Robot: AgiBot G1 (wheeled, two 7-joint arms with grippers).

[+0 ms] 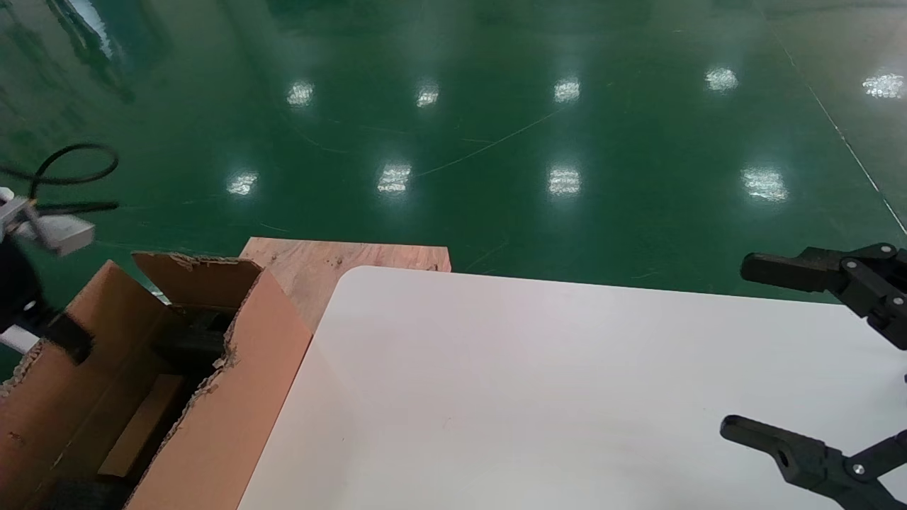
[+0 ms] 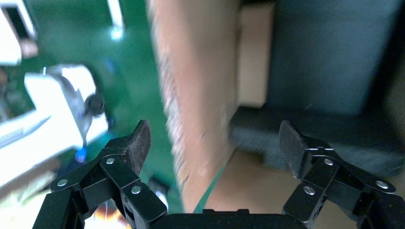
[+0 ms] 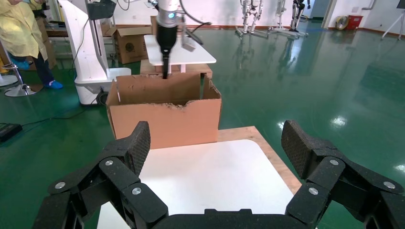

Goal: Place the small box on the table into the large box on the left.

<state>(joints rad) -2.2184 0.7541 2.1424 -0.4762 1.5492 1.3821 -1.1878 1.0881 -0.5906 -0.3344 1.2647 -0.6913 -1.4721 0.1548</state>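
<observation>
I see the small box [image 1: 142,425] lying inside the large box [image 1: 234,397], low against its inner wall, a smooth tan slab beside the dark padding [image 1: 188,343]; from my left wrist camera it shows as a pale tan face [image 2: 253,52] next to that dark padding [image 2: 329,57]. My left gripper [image 2: 215,143] hangs over the carton's torn wall with its jaws spread wide and nothing between them; one pad [image 2: 141,143] sits outside the cardboard edge, the other over the interior. In the head view only the left arm's wrist [image 1: 42,230] and its black cable [image 1: 71,166] show at the far left, above the carton's outer flap. My right gripper [image 1: 733,347] hovers over the right edge of the table [image 1: 531,382], also wide open and empty, its two fingers well apart. The right wrist camera looks across the white tabletop [image 3: 205,176] at the large box [image 3: 165,112] beyond its far corner, with the left arm [image 3: 166,36] reaching down into the open top. I count one small box, one large box with ragged flap edges, and one table. A light wooden board [image 1: 340,262] sits under the table's far left corner, just beside the carton. The green floor [image 1: 496,127] lies all around.
</observation>
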